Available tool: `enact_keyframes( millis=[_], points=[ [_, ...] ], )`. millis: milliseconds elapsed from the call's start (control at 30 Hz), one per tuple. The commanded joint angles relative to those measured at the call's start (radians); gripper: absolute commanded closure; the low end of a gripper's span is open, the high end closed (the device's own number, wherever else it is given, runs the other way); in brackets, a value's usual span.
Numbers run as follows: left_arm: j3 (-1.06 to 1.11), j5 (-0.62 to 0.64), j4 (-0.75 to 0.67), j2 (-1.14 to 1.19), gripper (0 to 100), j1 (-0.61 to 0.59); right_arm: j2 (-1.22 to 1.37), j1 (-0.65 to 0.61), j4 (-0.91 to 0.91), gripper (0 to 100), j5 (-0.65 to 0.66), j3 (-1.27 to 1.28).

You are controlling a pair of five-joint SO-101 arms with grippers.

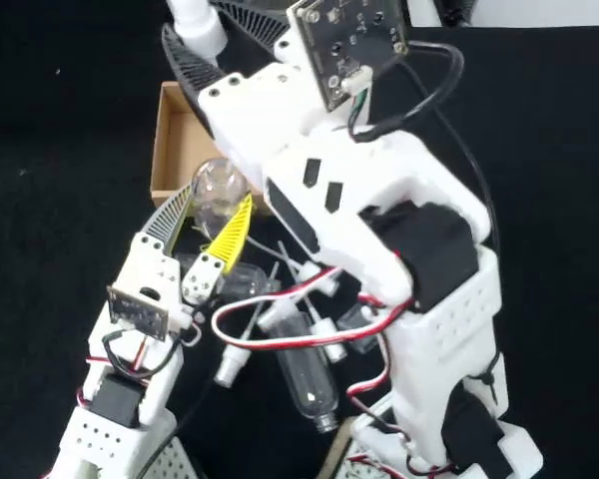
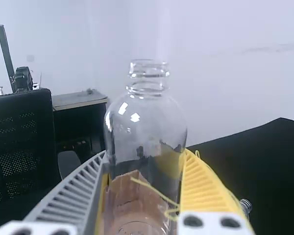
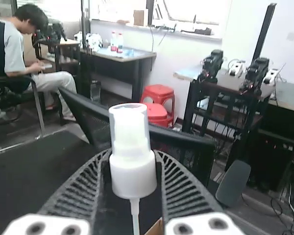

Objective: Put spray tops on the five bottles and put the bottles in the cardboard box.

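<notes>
My left gripper (image 1: 218, 202) is shut on a clear bottle (image 1: 218, 186), held upright between its grey and yellow fingers by the near edge of the cardboard box (image 1: 168, 150). In the left wrist view the bottle (image 2: 146, 137) stands with its threaded neck (image 2: 148, 76) open and no top on it, the left gripper (image 2: 144, 155) clasping its body. My right gripper (image 1: 208, 28) is shut on a white spray top (image 1: 197, 18) beyond the box, apart from the bottle. In the right wrist view the spray top (image 3: 132, 156) sits between the right gripper's (image 3: 132, 155) dark ribbed fingers, tube hanging down.
Another clear bottle (image 1: 307, 374) lies on the black table near the right arm's base, among loose spray tops (image 1: 230, 365) with thin tubes. The right arm's white body (image 1: 399, 249) and its red and white cables cross over this pile.
</notes>
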Motion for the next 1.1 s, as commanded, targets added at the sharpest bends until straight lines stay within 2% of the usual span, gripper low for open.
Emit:
enact_keyframes(
  millis=[0, 833, 1067],
  points=[
    [0.019, 0.011, -0.021, -0.009, 97, -0.005, 0.004, -0.012, -0.032, 98.7, 0.005, -0.090],
    [0.019, 0.014, -0.021, -0.009, 97, -0.005, -0.002, -0.015, -0.009, 98.7, -0.002, 0.113],
    [0.019, 0.012, -0.021, -0.009, 97, -0.005, -0.085, -0.135, 0.094, 98.7, 0.003, 0.140]
  ],
)
